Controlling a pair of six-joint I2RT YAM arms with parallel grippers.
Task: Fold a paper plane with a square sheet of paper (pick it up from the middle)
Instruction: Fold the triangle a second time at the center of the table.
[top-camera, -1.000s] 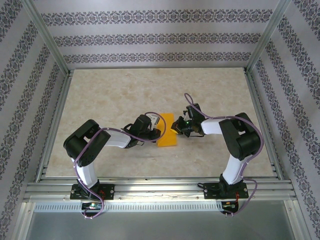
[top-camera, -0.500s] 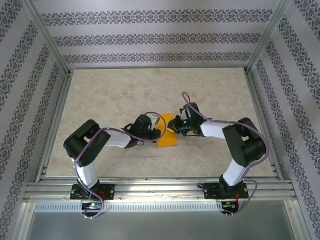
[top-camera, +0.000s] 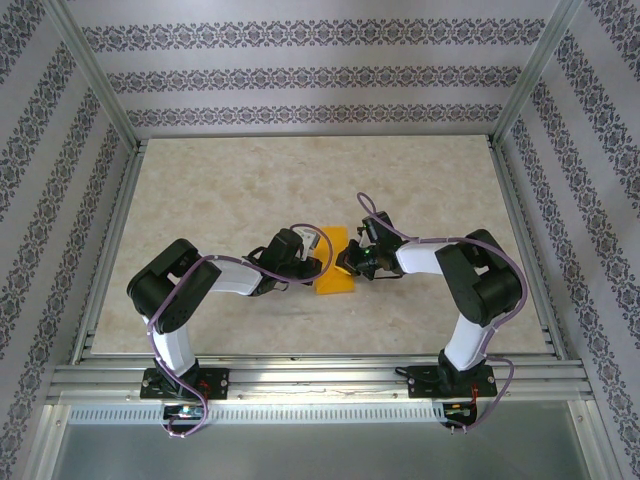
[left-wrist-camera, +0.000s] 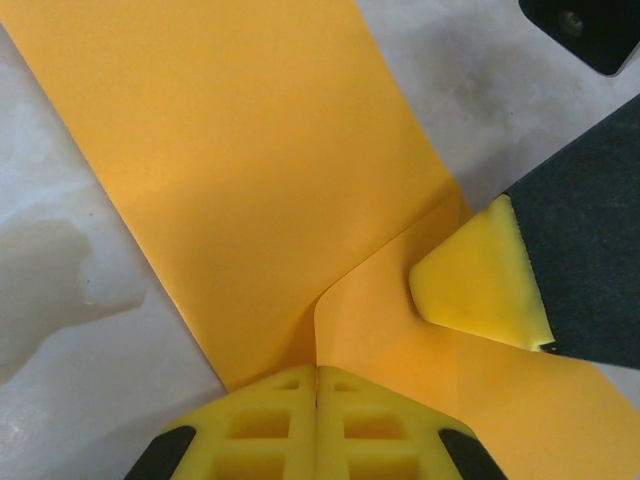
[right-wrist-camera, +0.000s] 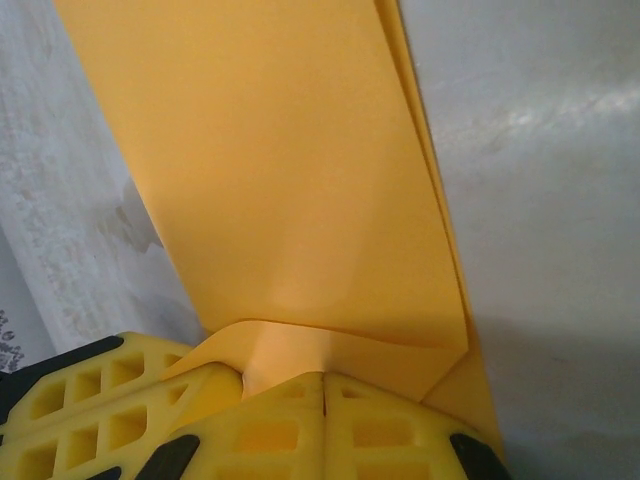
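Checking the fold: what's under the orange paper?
Pale table shows around the paper, and a second layer of the same paper peeks out along its right edge. What lies directly beneath the paper is covered.

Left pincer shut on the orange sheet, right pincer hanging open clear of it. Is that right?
No. The right pincer is also shut, and presses on the orange sheet: the right wrist view shows its fingers closed on top of the paper. The left pincer is shut on it, as stated.

Partly folded bright orange sheet of paper (top-camera: 333, 276), seemingly half-raised, at the middle of the table (top-camera: 200, 200).
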